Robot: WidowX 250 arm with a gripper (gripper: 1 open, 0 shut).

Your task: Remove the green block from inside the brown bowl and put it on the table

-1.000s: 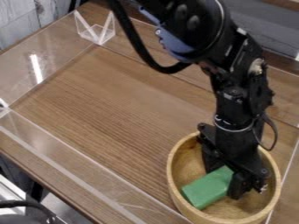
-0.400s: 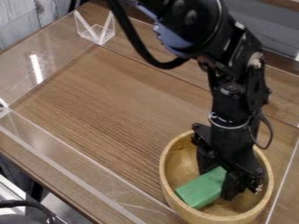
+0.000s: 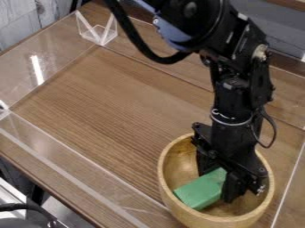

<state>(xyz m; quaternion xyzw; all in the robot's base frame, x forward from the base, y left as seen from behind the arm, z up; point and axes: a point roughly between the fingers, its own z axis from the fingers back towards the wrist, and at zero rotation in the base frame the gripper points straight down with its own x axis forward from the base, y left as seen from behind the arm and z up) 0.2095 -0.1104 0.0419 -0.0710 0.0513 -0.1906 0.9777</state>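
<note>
Lower right of frame: one brown bowl on the bench, one green block inside, seemingly clamped between the gripper fingers.

The brown bowl sits on the tabletop at its near right corner. The green block lies inside it, with the gripper directly at the block.
</note>
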